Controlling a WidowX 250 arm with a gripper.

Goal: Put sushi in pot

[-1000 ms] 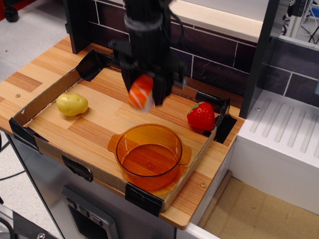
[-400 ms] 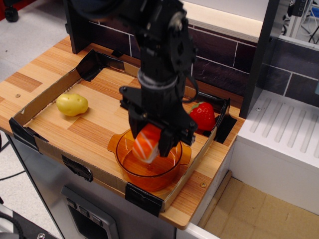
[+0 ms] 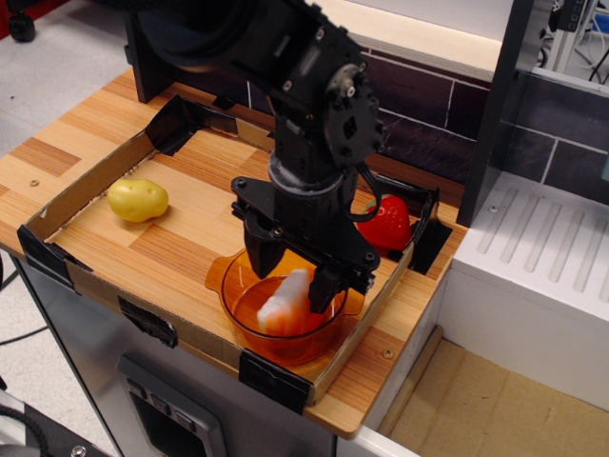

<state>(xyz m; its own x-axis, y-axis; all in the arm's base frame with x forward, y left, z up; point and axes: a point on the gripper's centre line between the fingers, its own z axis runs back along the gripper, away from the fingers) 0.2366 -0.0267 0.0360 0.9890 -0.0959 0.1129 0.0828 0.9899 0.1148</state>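
The sushi [image 3: 284,304] lies tilted inside the transparent orange pot [image 3: 285,347], white rice side facing up with orange underneath. The pot stands at the front right of the cardboard-edged tray. My black gripper [image 3: 293,270] hangs directly over the pot. Its fingers are spread wider than the sushi, one at the pot's left rim [image 3: 262,255] and one right of the sushi [image 3: 324,284]. The sushi sits below the fingertips and looks free of them. The arm hides the back of the pot.
A yellow potato [image 3: 137,200] lies at the tray's left. A red strawberry [image 3: 385,223] sits at the right rear, just behind the arm. The low cardboard wall [image 3: 105,286] with black tape corners rings the wooden board. A white counter [image 3: 533,257] stands to the right.
The gripper carried the sushi from mid-tray forward and down over the pot. Its fingers have opened, and the sushi has dropped out of them into the pot.
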